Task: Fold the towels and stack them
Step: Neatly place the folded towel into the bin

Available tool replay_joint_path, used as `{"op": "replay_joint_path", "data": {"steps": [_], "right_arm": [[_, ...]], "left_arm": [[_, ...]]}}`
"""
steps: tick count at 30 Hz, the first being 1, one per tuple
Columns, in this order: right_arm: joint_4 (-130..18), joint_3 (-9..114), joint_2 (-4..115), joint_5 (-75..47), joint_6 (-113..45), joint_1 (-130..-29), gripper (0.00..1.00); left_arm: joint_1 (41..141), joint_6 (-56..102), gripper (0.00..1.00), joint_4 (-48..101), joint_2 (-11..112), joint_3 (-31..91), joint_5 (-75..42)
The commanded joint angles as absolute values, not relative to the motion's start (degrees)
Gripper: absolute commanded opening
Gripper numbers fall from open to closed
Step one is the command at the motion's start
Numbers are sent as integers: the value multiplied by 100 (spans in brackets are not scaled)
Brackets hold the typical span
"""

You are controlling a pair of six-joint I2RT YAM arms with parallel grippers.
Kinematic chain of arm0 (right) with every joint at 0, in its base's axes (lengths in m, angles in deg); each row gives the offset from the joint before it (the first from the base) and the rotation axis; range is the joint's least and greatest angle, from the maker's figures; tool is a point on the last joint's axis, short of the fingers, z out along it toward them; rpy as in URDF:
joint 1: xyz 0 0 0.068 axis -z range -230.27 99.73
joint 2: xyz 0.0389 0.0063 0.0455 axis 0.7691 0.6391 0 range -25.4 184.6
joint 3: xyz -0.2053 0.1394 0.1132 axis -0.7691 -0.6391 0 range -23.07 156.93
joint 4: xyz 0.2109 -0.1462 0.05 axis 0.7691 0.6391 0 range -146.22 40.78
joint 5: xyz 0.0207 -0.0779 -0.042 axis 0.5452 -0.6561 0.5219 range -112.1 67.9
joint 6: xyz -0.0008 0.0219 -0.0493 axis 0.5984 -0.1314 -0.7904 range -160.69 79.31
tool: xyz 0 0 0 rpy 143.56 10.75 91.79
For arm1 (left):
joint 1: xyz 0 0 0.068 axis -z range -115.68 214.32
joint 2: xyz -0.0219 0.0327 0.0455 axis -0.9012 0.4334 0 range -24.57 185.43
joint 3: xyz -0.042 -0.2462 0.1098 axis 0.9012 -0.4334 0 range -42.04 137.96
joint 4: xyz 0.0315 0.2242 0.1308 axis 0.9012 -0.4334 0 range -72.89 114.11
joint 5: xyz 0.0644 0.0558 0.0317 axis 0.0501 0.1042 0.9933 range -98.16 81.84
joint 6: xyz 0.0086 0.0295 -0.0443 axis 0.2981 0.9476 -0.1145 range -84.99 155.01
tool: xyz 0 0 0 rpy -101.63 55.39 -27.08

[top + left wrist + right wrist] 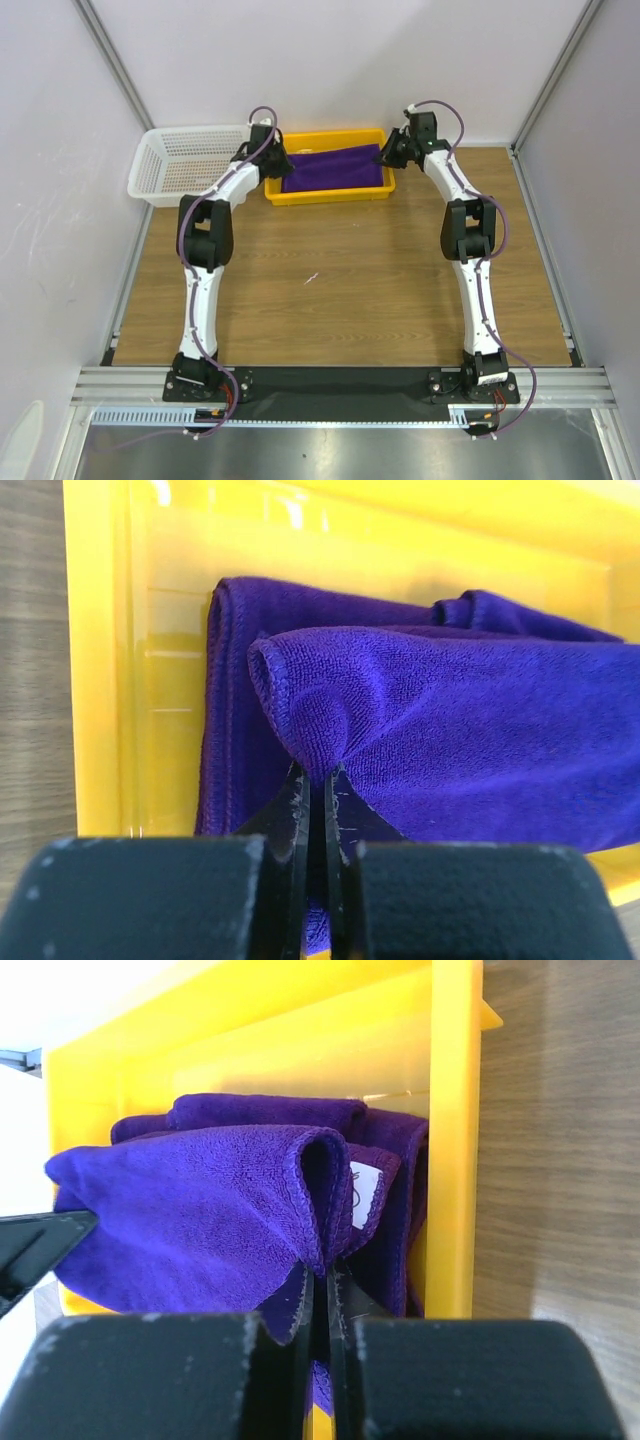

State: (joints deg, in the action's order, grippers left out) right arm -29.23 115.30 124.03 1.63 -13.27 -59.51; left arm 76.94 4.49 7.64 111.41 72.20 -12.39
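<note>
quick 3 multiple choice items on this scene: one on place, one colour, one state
1. Where is the basket? A left of the tray B right of it C inside it
2. What colour are the towels? A green B purple C white
3. The left fingers are: A open above the table B shut on a towel C holding the basket
Key: 1 A, it sits beside the tray's left end. 2 B, purple in every view. 3 B, they pinch a towel edge.
</note>
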Motion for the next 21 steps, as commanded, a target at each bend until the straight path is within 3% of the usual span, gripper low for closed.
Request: {"op": "replay_joint_path", "data": {"steps": [1,4,7,10,11,15,17,19,21], "right_arm": [[-3231,11870,12498,189,-1397,-5827,6],[-3292,11879,12481,251,-1432,-5845,13],[-3319,11896,12393,295,-1459,-5853,29],[-3223,11957,12244,243,-1520,-5853,38],[-3187,11984,12191,129,-1529,-5862,42],[-3038,12028,11639,14,-1722,-5853,55],[-2968,12011,11375,-135,-1819,-5853,74],[-2845,11967,10971,-293,-2012,-5853,99],[-2731,11871,10663,-355,-2135,-5836,100]], "left_arm": [[7530,530,8,943,11183,7494,-1133],[7530,670,20,1022,11183,7529,-1133],[7530,899,31,1039,11174,7670,-1107],[7530,1127,53,1022,11096,7872,-1141],[7530,1241,65,1022,11008,7977,-1220],[7548,1523,74,838,10719,8276,-1449],[7557,1734,78,732,10542,8399,-1467],[7557,1918,93,548,10226,8435,-1467],[7566,2006,96,338,9971,8426,-1371]]}}
